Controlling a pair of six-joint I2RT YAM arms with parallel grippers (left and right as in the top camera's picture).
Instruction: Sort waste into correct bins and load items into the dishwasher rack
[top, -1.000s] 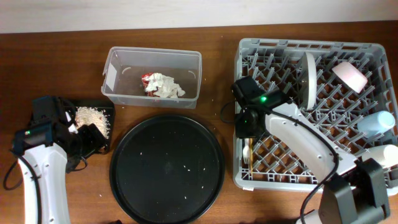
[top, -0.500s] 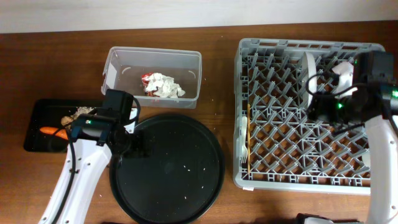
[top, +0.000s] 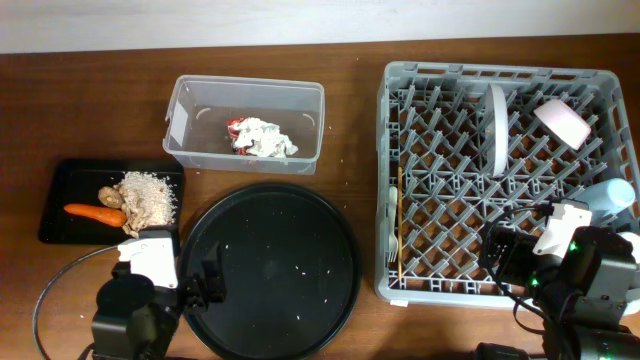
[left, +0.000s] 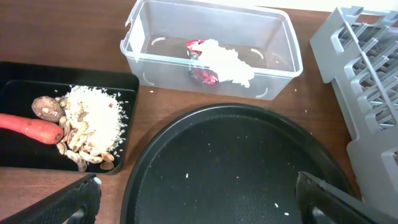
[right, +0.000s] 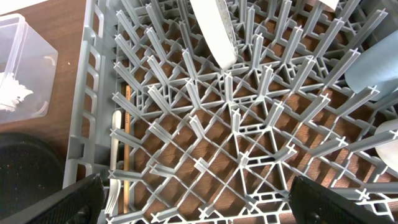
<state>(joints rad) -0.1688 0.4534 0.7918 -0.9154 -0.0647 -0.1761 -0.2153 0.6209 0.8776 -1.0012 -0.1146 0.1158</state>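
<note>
On a brown wooden worktop, a shallow black tray (top: 62, 185) at far left holds a smooth orange carrot (top: 95, 212), a small brown lump (top: 109, 194) and a crumbly beige heap (top: 150, 195). The left wrist view adds husk-like bits at the heap's edge. A clear plastic tub (top: 190, 90) holds crumpled white tissues (top: 268, 140) and a red-and-silver wrapper (top: 234, 126). Nearer lies a round black tray (top: 268, 270). At right, a grey lattice rack (top: 500, 72) carries an upright white plate (top: 494, 128), a pink bowl (top: 563, 122) and a blue cup (top: 605, 198). The right wrist view shows a white fork (right: 115, 155) beside wooden chopsticks (right: 126, 143). The left jaws and the right jaws gape wide, gripping nothing.
</note>
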